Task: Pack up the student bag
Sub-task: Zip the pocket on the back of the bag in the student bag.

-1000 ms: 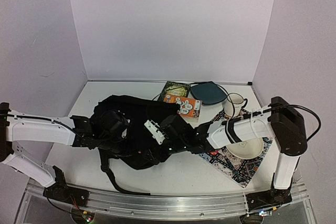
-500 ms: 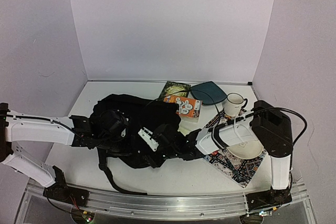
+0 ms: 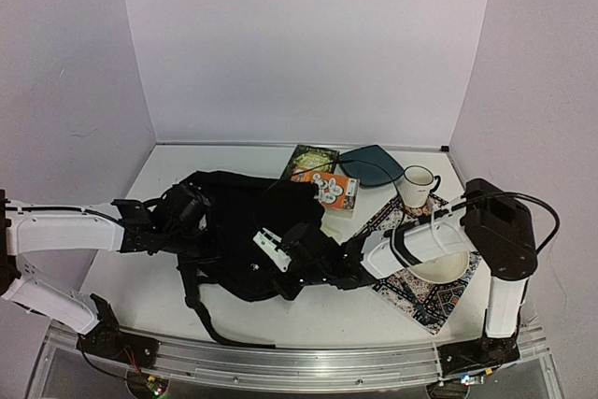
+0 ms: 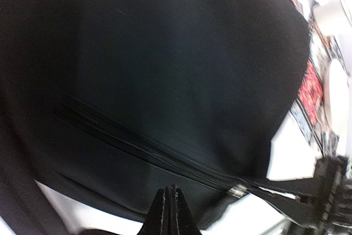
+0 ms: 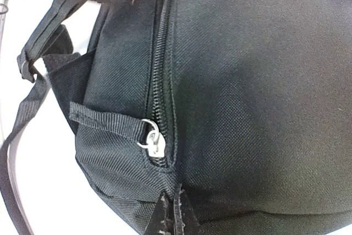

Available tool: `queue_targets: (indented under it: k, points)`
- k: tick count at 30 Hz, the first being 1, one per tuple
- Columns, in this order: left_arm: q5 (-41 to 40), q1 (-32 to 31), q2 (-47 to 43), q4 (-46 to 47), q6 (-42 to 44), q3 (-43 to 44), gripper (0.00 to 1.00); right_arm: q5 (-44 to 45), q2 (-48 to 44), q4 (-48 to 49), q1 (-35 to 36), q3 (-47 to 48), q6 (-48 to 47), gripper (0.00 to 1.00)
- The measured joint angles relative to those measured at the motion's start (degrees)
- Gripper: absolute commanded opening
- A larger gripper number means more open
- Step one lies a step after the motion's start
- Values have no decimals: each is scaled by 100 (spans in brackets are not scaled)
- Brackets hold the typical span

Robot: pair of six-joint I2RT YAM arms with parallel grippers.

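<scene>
Two pincers are both standing clenched at this check. My right pincer (image 5: 175,213), gaping a second ago, is now showing its tips pressed together against a corner of the student bag (image 3: 245,221), just below the zipper pull (image 5: 154,142); whether any fabric is being nipped between them I cannot tell. The zip is lying closed up to that pull, with a webbing tab (image 5: 102,118) running off it. My left pincer (image 4: 171,205) is staying clenched as before, nothing visible between its tips, and is now sitting further left, at the bag's left end. My right arm is reaching lower along the bag's near side than a second ago. The bag is lying on the table (image 3: 140,287), left of centre, between my two arms, one strap (image 3: 187,294) trailing toward the near edge. The orange box (image 3: 333,190), teal pouch (image 3: 372,165), mug (image 3: 417,185) and patterned mat (image 3: 420,296) are remaining where they were
</scene>
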Motion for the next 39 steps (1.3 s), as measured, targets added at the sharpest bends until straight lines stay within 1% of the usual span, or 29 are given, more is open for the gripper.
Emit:
queue_targets:
  k: [6, 7, 10, 12, 15, 17, 20, 24, 27, 31, 39]
  points:
    - [-276, 441, -103, -220, 284, 30, 1, 55, -367, -168, 0, -213, -6, 0]
    - [-269, 465, -103, -282, 349, 66, 5, 55, -406, -193, 0, -214, -7, 0]
    - [-18, 466, -103, -360, 561, 193, 23, 52, -459, -224, 0, -211, -14, 0]
    - [215, 464, -103, -331, 634, 235, 32, 52, -459, -246, 0, -210, -13, 0]
    - [558, 401, -139, -329, 800, 201, 39, 50, -459, -274, 0, -194, -13, 0]
    - [833, 325, -291, -269, 883, 106, 41, 43, -459, -278, 0, -184, -9, 0]
    - [1244, 249, -594, -83, 939, -106, 43, 28, -459, -281, 0, -175, 0, 0]
    - [1742, 237, -642, 369, 944, -361, 43, 10, -459, -284, -2, -165, 2, 0]
    - [2043, 237, -470, 687, 935, -532, 43, -1, -459, -287, -7, -154, 2, 0]
    - [2286, 198, -98, 1004, 945, -543, 43, -23, -459, -306, -11, -121, 3, 0]
    - [2470, 72, 286, 1359, 990, -556, 42, -36, -459, -318, -11, -72, 2, 0]
